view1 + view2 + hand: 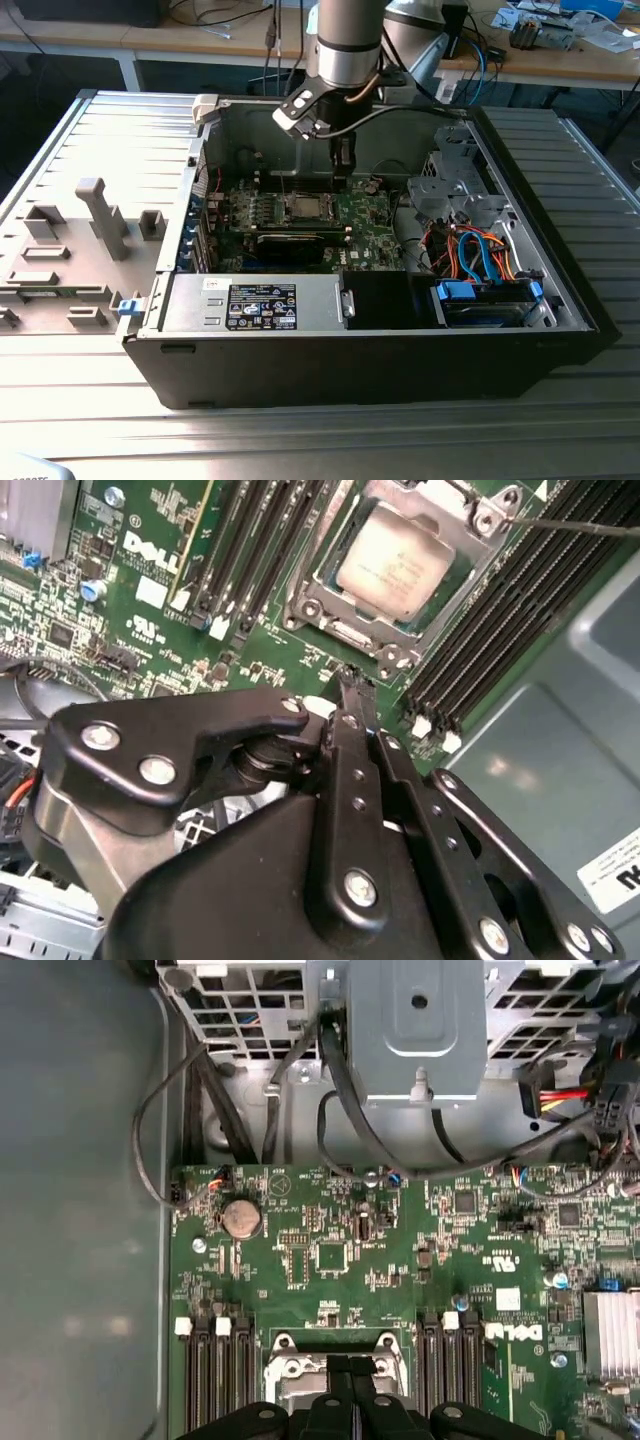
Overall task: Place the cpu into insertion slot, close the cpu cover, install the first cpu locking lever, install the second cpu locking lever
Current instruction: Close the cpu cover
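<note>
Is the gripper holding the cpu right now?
No, in the second wrist view the cpu lies flat inside the cpu cover frame on the board, apart from the gripper.

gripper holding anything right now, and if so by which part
Nothing is held. The gripper is shut with nothing between its fingers, and the cpu lies apart from it.

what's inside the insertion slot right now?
The cpu sits in the insertion slot, its silver top showing, framed by the cpu cover. Whatever lies under the chip is covered.
</note>
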`<state>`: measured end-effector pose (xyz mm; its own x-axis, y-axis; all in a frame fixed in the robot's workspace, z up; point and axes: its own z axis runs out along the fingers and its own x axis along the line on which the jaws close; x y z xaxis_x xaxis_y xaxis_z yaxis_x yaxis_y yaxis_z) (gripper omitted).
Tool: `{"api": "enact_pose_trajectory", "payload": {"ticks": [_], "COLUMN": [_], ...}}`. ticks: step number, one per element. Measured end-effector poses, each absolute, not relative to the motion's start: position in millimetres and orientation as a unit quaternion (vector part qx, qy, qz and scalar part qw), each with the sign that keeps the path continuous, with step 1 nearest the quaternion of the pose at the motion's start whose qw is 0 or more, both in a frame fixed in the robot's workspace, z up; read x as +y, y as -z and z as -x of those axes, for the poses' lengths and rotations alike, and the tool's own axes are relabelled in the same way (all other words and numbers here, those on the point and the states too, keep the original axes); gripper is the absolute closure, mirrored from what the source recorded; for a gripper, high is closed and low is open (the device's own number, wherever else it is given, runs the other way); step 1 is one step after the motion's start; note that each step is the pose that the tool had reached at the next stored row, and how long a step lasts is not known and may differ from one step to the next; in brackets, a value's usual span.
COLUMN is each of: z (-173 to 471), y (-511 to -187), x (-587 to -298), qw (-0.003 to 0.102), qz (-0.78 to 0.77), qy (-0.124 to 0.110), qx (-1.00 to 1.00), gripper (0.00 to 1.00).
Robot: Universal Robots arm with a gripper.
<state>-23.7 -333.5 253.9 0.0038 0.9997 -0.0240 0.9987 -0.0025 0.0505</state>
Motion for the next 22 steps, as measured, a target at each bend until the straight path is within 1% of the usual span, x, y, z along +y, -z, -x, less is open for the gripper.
{"api": "enact_pose_trajectory", "payload": {"ticks": [2,5,22], "z": [25.7,28.5,76.2], "y": [-253.2,-251.2,-218.2], "x": [-333.6,-333.6,-333.0], "qw": [0.024,0.017,0.017], "qz": [-0.708,-0.708,-0.708], "qy": [-0.008,0.000,0.000], "qx": [0.706,0.706,0.706], "gripper": [0.89,0.89,0.89]}}
